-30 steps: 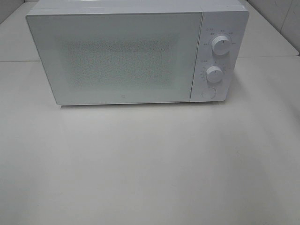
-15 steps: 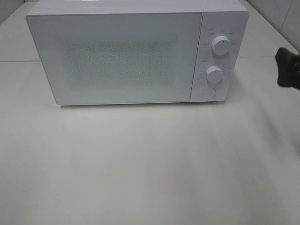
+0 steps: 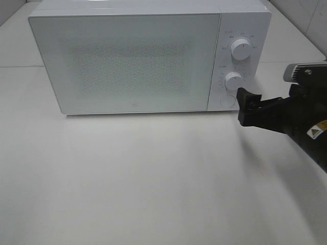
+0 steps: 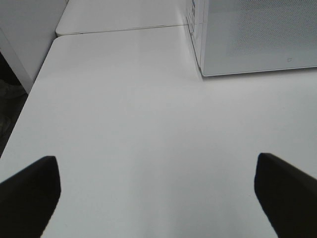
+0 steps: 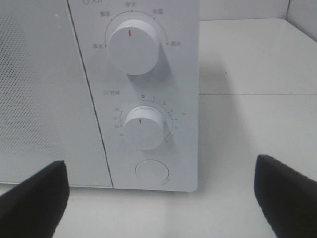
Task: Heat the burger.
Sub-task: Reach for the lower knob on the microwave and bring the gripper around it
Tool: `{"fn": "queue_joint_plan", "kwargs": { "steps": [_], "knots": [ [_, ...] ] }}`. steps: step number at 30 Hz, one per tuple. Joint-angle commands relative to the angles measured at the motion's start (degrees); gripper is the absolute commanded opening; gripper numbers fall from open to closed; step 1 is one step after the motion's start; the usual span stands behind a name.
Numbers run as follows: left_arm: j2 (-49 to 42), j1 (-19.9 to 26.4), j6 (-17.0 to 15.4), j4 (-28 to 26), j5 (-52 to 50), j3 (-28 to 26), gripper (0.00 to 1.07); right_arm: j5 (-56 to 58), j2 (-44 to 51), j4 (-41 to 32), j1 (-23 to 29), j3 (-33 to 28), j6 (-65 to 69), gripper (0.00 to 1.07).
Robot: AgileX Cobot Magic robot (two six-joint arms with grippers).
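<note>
The microwave (image 3: pixel 127 61) is shut and the burger is not in view, possibly inside. The right fingers (image 5: pixel 285 196), spread and empty, face the microwave's round button (image 5: pixel 152 171); pressing it squarely seems next. The left fingers (image 4: pixel 29 191) hang spread over the counter (image 4: pixel 124 99).

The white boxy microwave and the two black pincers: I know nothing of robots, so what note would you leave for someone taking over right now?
Left pincer: open, empty, above the bare white table by the left end of the white boxy microwave.
Right pincer: open, empty, in front of the control panel, close to the round push button under the lower white dial.
Burger: in no view; the door is shut and too frosted to tell whether it is inside.
Done: nothing that shows.
Left: probably open the door, check for the burger or load it, shut the door, set the dials.
</note>
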State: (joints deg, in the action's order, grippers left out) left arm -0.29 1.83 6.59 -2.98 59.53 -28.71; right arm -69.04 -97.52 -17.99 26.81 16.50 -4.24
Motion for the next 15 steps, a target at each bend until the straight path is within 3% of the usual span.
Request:
{"fn": "queue_joint_plan", "kwargs": {
  "steps": [1, 15],
  "knots": [
    [-1.4, 0.2, -0.5, -0.6, -0.4, 0.3, 1.00, -7.8, -2.3, -0.8, 0.5, 2.8, 1.3, 0.97],
    [-1.4, 0.2, -0.5, -0.6, -0.4, 0.3, 1.00, -7.8, -12.7, -1.0, 0.3, 14.0, 3.9, 0.97]
  ]
}}
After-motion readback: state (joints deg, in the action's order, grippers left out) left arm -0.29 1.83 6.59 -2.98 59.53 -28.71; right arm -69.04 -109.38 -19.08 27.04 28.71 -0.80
